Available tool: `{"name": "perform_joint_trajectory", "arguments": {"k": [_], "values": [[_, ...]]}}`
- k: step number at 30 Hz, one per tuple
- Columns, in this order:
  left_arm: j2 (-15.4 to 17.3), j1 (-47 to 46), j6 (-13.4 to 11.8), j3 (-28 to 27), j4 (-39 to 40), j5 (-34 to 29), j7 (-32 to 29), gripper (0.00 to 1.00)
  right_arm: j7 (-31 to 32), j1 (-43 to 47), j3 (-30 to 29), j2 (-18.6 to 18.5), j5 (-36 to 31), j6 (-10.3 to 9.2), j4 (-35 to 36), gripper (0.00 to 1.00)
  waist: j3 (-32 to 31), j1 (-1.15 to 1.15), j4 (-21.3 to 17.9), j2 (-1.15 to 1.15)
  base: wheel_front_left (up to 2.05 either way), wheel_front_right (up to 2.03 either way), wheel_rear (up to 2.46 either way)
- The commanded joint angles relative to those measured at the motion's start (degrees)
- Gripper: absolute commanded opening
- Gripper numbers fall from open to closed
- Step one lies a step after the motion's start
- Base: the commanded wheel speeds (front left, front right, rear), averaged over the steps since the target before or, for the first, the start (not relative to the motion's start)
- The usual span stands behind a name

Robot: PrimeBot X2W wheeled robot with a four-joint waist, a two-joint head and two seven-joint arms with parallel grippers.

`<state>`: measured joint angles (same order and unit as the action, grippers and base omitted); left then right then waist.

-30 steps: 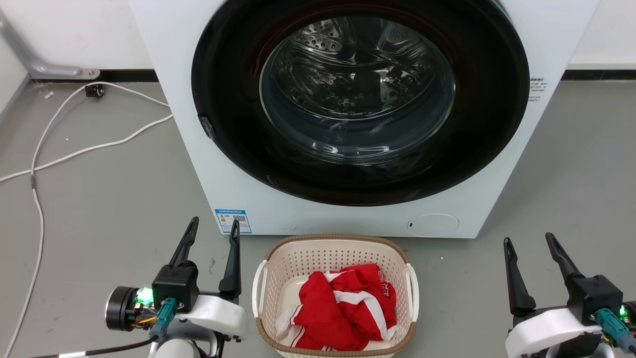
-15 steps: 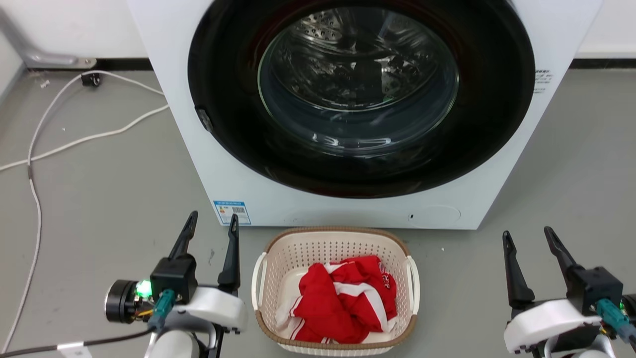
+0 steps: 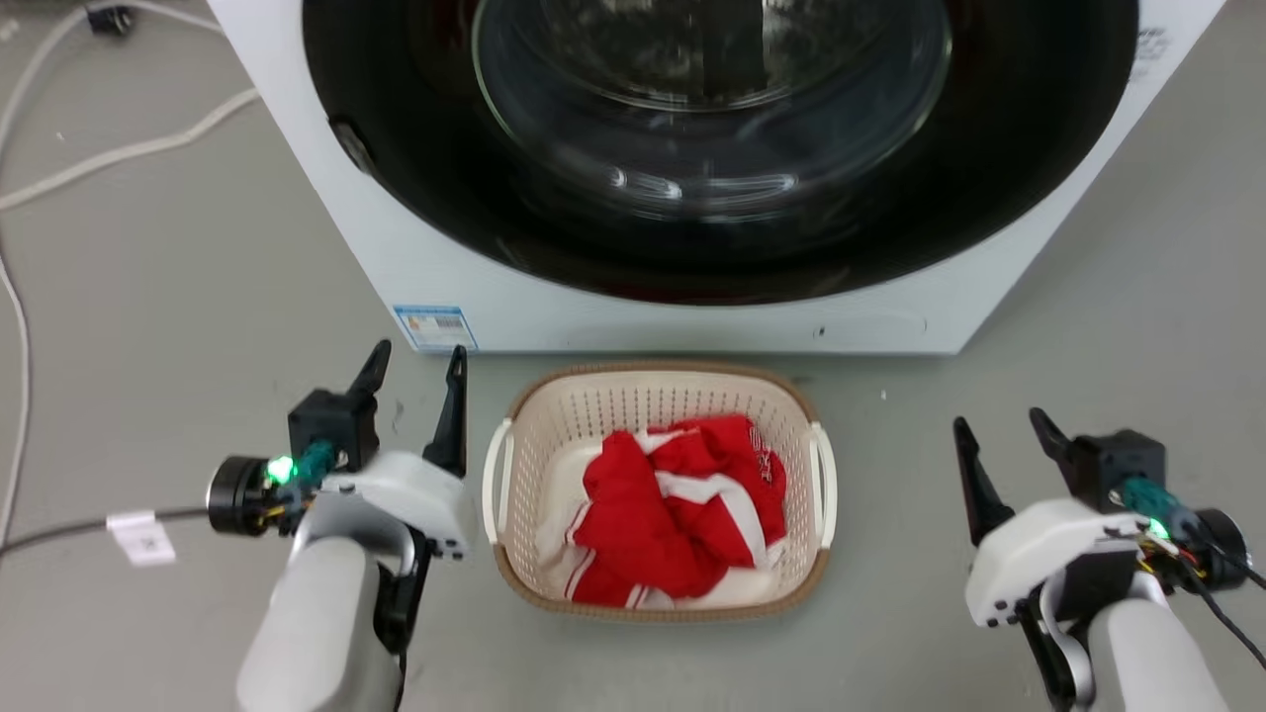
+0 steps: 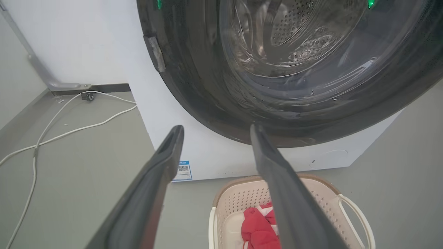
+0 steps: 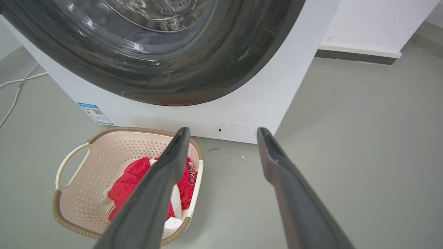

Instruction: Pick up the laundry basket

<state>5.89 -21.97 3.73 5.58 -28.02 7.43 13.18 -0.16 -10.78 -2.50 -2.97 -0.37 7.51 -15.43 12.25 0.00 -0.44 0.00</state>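
Ahead of both grippers stands the washing machine, its door ring and glass cut off by the top edge of the head view. The whole head picture has shifted since half a second ago. The machine sits higher and larger in frame and more pale forearm shows, which points to a camera move, not a move of the things.

Between the grippers, on the grey floor, the laundry basket rests just short of the machine's base, untouched. A red garment with white stripes lies crumpled inside.

The left gripper is just outboard of the basket's left handle, close but apart. Its fingers are spread wide and hold nothing. The right gripper is likewise spread and empty, further from the right handle. Measured against the basket, it appears somewhat nearer than before, while the left appears unchanged.

Assessment: the approach is under way and no grasp has begun. Each gripper still has to close the gap to its handle.

Limits of inspection:
- The garment covers most of the basket floor, so anything beneath it cannot be told.
- The basket's outer walls and underside are out of sight.
- In each wrist view, that gripper's own finger crosses part of the basket.
- The left wrist view cuts off the near rim.
- The drum interior is blurred by glare.
- The blue label and the garment print are too small to read.
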Motion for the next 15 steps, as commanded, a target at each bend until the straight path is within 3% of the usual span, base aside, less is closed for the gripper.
{"name": "perform_joint_trajectory", "arguments": {"k": [1, 15], "values": [[0.51, -2.48, 0.66, 0.20, -2.29, 0.78, -0.76, 1.00, 1.05, -2.12, 0.64, 0.18, -0.03, -0.04, -1.66, 1.00, 3.59, 0.00, -0.33, 0.00, 0.00, 0.00, 0.00], [4.45, -19.97, 3.64, 2.60, -23.54, 6.19, -12.55, 1.00, 8.69, -19.75, 7.36, 0.15, 4.58, -0.04, -19.53, 1.00, 16.44, 0.00, -2.26, 0.00, 0.00, 0.00, 0.00]]}}
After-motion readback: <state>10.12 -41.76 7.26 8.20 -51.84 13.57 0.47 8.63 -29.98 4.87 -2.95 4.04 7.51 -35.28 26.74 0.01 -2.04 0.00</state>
